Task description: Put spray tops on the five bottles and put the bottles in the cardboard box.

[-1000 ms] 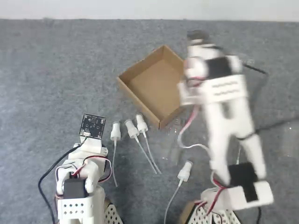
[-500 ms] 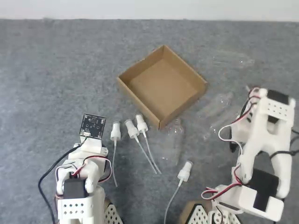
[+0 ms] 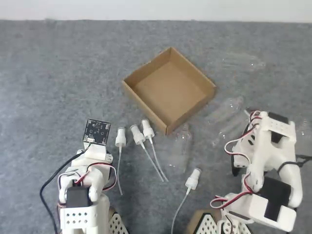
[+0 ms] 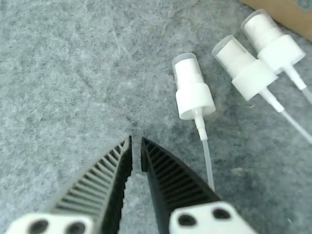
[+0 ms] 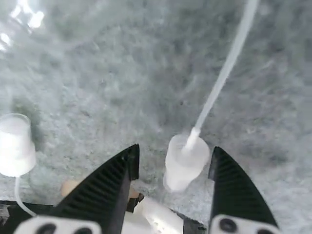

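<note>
R pincer partly open, gripping nothing; white plastic spray top w/ thin tube lies between its jaws on grey carpeted counter. L pincer closed to a slit, empty; another white spray top just right of its tips. Brown cardboard box farther off, centre.

Soft, even light on grey carpet-like tabletop; shadows faint, no hard edges. Brown cardboard box: near outer walls darker than its floor. Clear plastic bottle, far right, has small highlights. Rt wrist view: bright glare on another see-through bottle.
</note>
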`<state>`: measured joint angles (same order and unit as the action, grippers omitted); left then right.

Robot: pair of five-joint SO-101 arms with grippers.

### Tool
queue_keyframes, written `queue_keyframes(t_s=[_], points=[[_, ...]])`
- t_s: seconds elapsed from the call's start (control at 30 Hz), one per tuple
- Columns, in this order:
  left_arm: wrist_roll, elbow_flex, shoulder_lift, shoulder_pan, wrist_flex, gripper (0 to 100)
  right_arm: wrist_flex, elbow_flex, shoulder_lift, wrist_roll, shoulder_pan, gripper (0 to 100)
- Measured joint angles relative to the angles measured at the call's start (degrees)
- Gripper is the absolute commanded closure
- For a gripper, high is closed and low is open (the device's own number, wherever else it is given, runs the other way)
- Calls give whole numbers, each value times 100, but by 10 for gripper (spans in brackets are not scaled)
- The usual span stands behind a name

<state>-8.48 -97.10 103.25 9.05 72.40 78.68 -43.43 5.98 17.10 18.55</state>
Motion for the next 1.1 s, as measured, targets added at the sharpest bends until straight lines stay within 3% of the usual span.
queue_keyframes(t_s=[0.13, 0.43, 0.57, 0.83, 1.1], points=[[0, 0, 0, 18, 0, 973, -571, -325, 0, 70, 237, 808], [0, 0, 0, 18, 0, 973, -1196, -369, 70, 299, 545, 981], [0, 0, 0, 18, 0, 973, -1240, 114, 70, 343, 492, 992], [0, 0, 0, 0, 0, 973, -18, 2171, 70, 343, 413, 992], [0, 0, 0, 0, 0, 973, 1222, 3578, 70, 343, -1125, 992]])
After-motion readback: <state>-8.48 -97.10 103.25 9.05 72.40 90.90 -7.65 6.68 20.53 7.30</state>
